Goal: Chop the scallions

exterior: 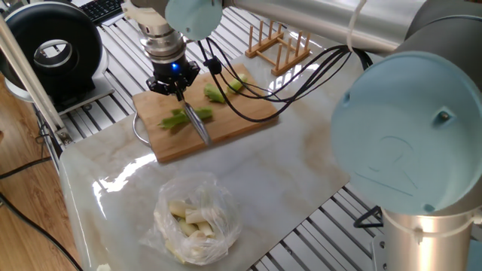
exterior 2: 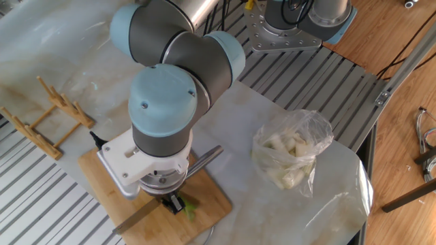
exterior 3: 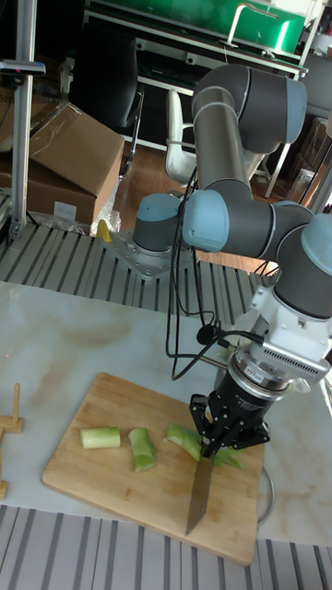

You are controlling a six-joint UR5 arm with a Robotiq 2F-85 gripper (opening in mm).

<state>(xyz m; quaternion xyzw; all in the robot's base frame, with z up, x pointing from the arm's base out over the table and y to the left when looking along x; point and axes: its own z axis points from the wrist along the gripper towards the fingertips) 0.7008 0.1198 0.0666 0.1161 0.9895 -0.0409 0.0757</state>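
A clear bag (exterior: 197, 220) on the table (exterior: 286, 173) is filled with pale pieces. The gripper (exterior 3: 218, 441) is pointed straight down over the cutting board (exterior 3: 101, 470) and is closed on a knife (exterior 3: 198, 493). The scallions (exterior 3: 138, 447) are seen in green chunks on the board, some beside the blade. The chunks are shown best in the tall view; in the other fixed view most are hidden by the arm.

One fixed view: high, angled down from beside the arm's base; cutting board (exterior: 203, 120) at 11 o'clock.
Other fixed view: high, opposite side; board (exterior 2: 109, 187) at 7 o'clock.
Tall fixed view: low, close, facing the base.
Shared: board (exterior 3: 138, 466).
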